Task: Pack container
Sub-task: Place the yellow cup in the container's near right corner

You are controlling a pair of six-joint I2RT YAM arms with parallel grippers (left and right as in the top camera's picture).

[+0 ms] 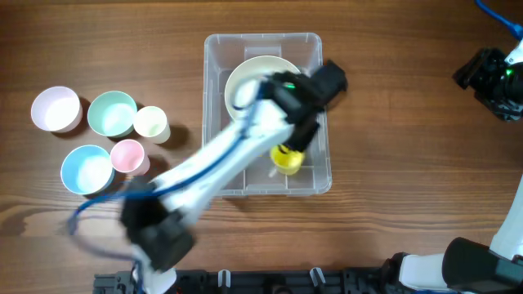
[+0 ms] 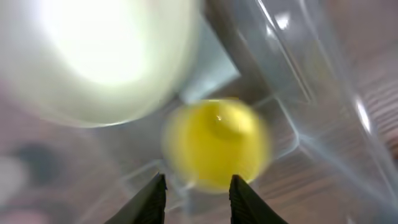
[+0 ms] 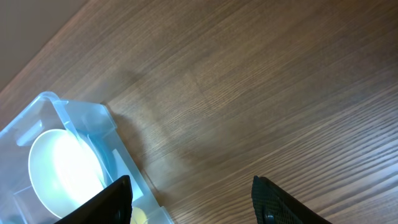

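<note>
The clear rectangular container (image 1: 315, 175) stands at the table's middle. Inside it lie a pale cream bowl (image 1: 249, 77) at the far end and a small yellow cup (image 1: 287, 160) at the near end. My left gripper (image 1: 315, 102) hangs over the container, open and empty; in the left wrist view (image 2: 197, 196) its fingers sit just above the yellow cup (image 2: 216, 142), with the cream bowl (image 2: 102, 56) beside it. My right gripper (image 1: 490, 77) is open and empty at the far right; the right wrist view (image 3: 189, 199) shows the container (image 3: 81, 118) to its left.
At the left stand a pink-white bowl (image 1: 55, 109), a mint bowl (image 1: 112, 113), a cream cup (image 1: 151, 122), a blue bowl (image 1: 87, 168) and a pink cup (image 1: 127, 155). Bare wooden table (image 1: 409, 147) lies between the container and the right arm.
</note>
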